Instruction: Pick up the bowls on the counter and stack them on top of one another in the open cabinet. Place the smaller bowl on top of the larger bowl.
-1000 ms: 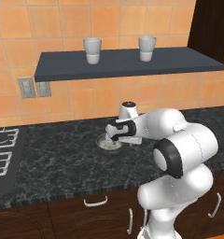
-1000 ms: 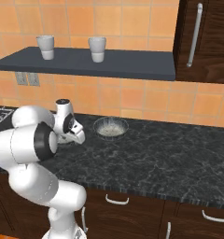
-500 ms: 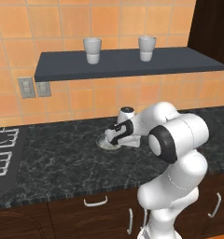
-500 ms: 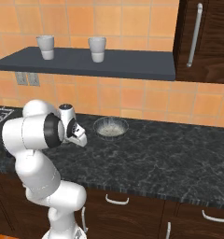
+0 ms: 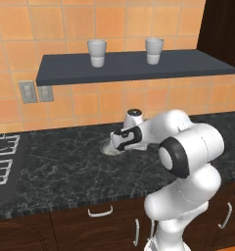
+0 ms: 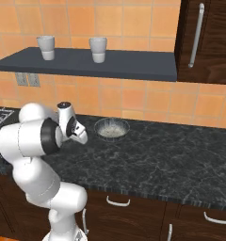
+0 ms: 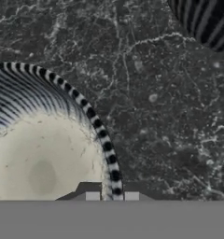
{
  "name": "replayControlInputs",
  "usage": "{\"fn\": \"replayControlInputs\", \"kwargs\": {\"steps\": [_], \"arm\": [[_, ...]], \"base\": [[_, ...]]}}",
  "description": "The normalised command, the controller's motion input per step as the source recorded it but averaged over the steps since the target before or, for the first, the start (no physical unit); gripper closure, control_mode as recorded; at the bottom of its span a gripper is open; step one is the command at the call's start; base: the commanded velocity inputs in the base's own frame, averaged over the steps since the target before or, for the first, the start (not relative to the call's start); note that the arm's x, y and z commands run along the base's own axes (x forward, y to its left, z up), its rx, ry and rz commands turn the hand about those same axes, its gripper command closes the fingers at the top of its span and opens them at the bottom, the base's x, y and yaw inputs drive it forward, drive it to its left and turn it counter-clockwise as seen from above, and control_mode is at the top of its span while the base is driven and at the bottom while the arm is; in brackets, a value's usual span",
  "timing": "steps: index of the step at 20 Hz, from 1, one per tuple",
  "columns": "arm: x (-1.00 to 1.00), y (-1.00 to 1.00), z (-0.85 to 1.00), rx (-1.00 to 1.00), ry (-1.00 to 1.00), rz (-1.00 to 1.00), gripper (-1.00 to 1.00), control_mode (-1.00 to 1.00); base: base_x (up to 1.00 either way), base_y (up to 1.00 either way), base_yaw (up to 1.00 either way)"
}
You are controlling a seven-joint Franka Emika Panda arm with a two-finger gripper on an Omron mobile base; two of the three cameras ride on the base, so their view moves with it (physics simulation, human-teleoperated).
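**Hand over the first bowl rim, nothing stacked yet**

My hand [image 7: 112, 196] sits low over the bench [image 7: 170, 116], its two tips straddling the striped rim of a bowl [image 7: 44, 154], one tip inside the pale basin and one outside. They are closed on the rim between them, so I'd call it clamped. In the left base view the hand [image 5: 120, 143] hangs right at the near edge of that bowl [image 5: 107, 149], which is just lifted off the bench.

A second dark striped rim [image 7: 207, 23] shows at the top corner of the hand view, well apart from the first. Probably the other bowl, but too little shows for me to say which is the larger. The right base view shows one bowl [image 6: 112, 128] clearly, just beside the hand [image 6: 81, 136].

The open cabinet [image 5: 134, 68] carries two white cups [image 5: 96, 52] and no bowl.

Progress as I judge it: zero bowls placed. Left: keep lifting this bowl, shelve it, then fetch the other, smaller on top.
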Motion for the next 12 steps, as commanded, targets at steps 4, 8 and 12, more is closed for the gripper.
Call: {"fn": "replayControlInputs", "kwargs": {"steps": [4,8,12], "arm": [[-0.14,-0.27,0.94,0.03,-0.4,-0.05,1.0,-1.0],[-0.05,-0.9,1.0,0.1,-0.35,-0.13,1.0,-1.0],[0.02,-1.0,0.83,0.11,-0.18,-0.2,1.0,-1.0]], "base": [[0.0,0.0,0.0],[0.0,0.0,0.0],[0.0,0.0,0.0]]}}
